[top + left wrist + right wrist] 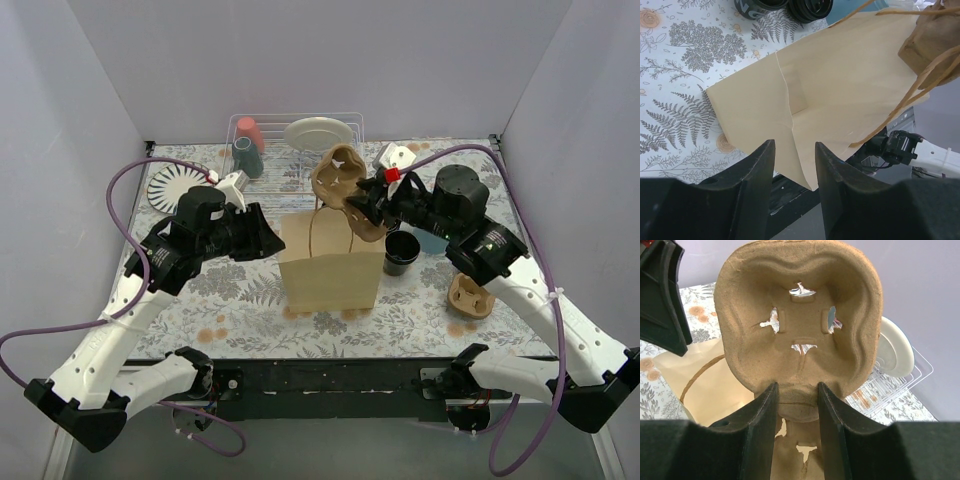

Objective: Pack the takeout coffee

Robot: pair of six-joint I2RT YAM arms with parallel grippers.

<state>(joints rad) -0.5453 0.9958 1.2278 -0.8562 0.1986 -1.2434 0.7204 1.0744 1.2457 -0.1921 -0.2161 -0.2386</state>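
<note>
One black takeout coffee cup [400, 250] stands on the table just right of the brown paper bag [330, 262]. In the left wrist view a black cup [760, 6] and a ringed black lid [810, 7] show beyond the bag [840, 90]. My right gripper [362, 205] is shut on a moulded brown pulp cup carrier [797, 305], holding it tilted over the bag's mouth [797, 400]. My left gripper [795, 167] is at the bag's upper left side [275, 235]. It is open, and the bag's edge runs between its fingers with a gap on each side.
A wire dish rack [300, 135] at the back holds a red tumbler [250, 132], a teal tumbler [247, 157] and a white plate [318, 132]. A striped plate [168, 186] lies back left. Another pulp carrier [470, 297] lies front right, and something light blue [432, 240] sits behind my right arm.
</note>
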